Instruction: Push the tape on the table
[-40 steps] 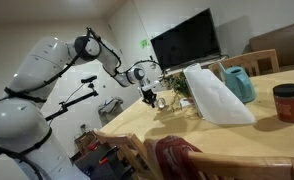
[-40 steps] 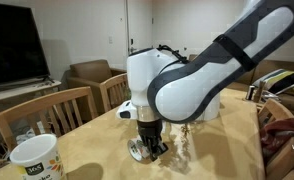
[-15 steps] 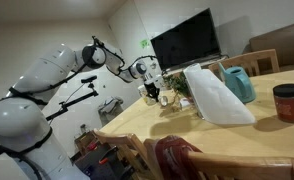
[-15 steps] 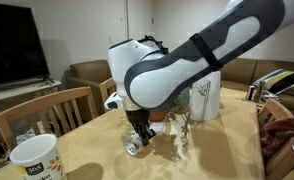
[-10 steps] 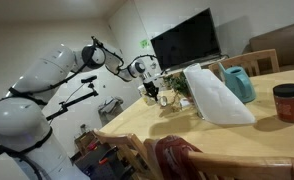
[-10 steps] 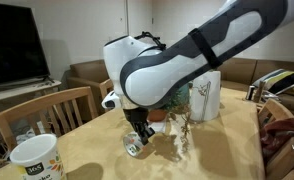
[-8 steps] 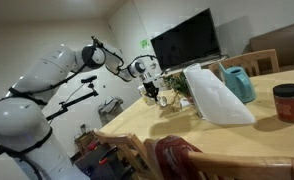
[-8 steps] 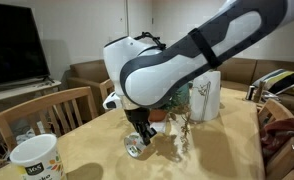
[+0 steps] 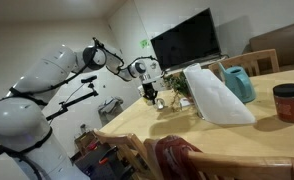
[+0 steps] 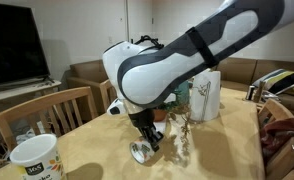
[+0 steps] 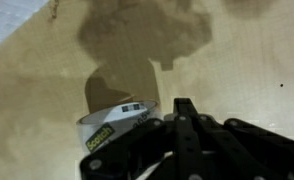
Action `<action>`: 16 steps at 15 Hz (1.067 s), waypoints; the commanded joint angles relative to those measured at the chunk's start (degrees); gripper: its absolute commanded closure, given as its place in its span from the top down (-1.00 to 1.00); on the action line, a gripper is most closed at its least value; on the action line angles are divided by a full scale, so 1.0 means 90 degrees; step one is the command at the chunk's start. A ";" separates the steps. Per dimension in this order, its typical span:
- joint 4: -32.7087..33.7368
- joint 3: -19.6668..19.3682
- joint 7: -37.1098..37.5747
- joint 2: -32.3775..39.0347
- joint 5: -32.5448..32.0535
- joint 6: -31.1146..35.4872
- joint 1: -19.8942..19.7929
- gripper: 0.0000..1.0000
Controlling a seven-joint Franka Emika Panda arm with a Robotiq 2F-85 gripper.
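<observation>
Gripper against a tape roll toward one end of the table.
The tape (image 10: 139, 153) lies on the table (image 10: 82, 152), touching the gripper (image 10: 149, 138). In the wrist view the fingers (image 11: 183, 118) look pressed together with nothing between them and cover part of the roll (image 11: 109, 126). In an exterior view the gripper (image 9: 150, 96) shows, but the tape is too small to make out.

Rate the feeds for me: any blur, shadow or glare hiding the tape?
Wrist view: soft focus, tape dim but visible, a heavy shadow on the table beyond it, jaws an underexposed dark mass. In an exterior view the tape shows clearly below the arm. In an exterior view the gripper is distant and dim, tape too small to tell.
</observation>
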 commanded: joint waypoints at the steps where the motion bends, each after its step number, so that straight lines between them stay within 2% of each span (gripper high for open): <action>1: 0.0435 0.0190 -0.0224 0.0330 0.0246 -0.0420 -0.0088 -1.00; 7: 0.0738 0.0257 -0.0389 0.0754 0.0452 -0.0611 -0.0088 -1.00; 12: 0.1324 -0.0380 0.0036 0.0917 -0.0422 -0.0831 0.0450 -1.00; 16: 0.1802 -0.0516 -0.0040 0.1059 -0.0706 -0.0944 0.0640 -1.00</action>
